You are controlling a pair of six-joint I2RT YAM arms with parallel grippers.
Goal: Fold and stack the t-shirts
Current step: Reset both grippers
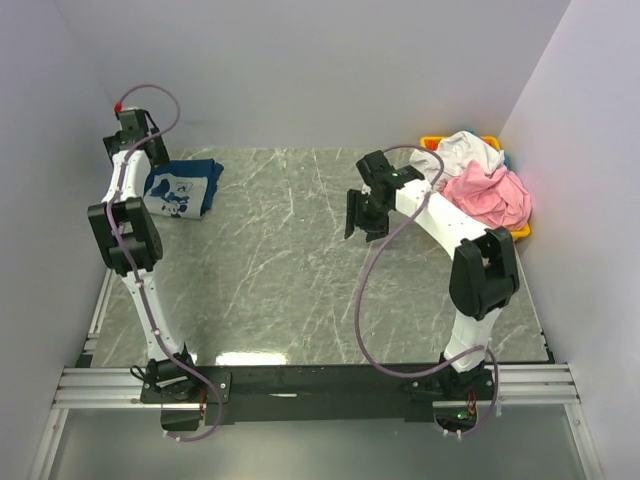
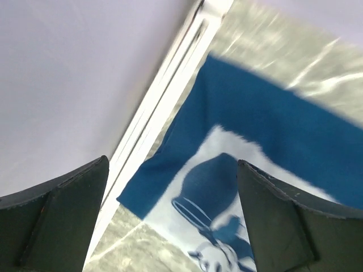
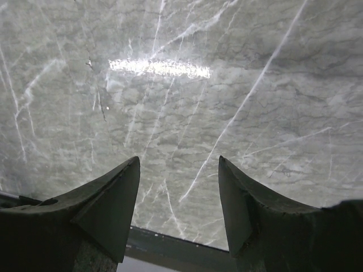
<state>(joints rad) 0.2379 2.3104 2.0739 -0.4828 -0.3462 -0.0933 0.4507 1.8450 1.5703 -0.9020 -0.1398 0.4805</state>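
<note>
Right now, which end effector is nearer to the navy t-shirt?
Left. The left end effector hangs above the navy t-shirt; right end effector is far off, over the table.

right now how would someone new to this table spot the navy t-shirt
Start at the grey marble table and go to its far left corner. The navy t-shirt lies flat there, alone. Its dark blue cloth and white chest print set it apart from the pink t-shirt and white t-shirt heaped at the far right.
</note>
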